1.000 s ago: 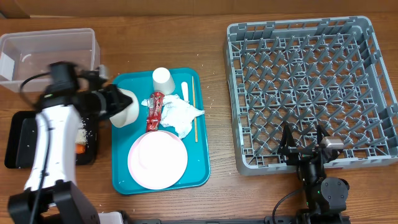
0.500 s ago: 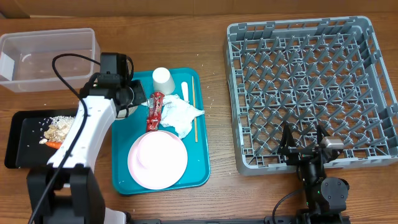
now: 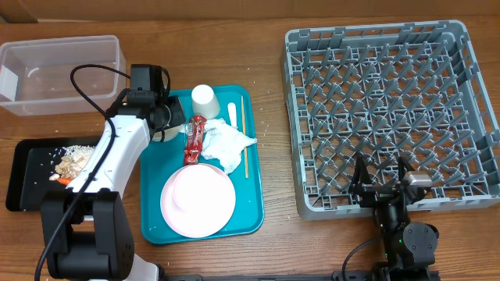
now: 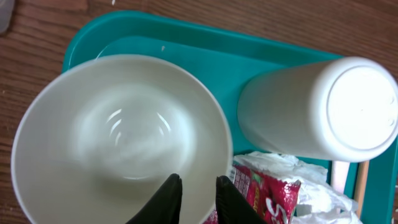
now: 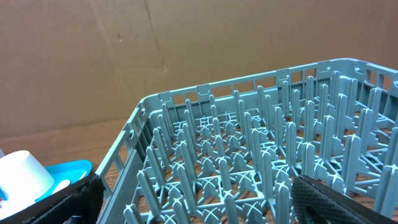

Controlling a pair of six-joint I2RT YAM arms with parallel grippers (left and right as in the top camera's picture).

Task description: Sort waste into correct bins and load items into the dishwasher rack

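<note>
Beside bowl (image 4: 118,137), red wrapper (image 4: 261,191), print illegible

White-shelled left arm (image 3: 117,152) (black joints, black pincer (image 4: 196,186))

Overhead is looking straight down at everything; left wrist is viewing the teal tray (image 4: 186,43) close-up, right wrist low across the dishwasher rack (image 5: 249,155).

A bare strip of worktop (image 3: 273,156) lies open between the tray (image 3: 251,195) and the rack (image 3: 291,117); the rack's pegs are clear from above. On the tray, the cup (image 3: 203,99) stands just beside the bowl (image 4: 118,137). The wrapper (image 3: 194,139) and napkin (image 3: 230,144) crowd the plate (image 3: 198,200). The left arm (image 3: 117,152) blocks the tray's left side.
</note>
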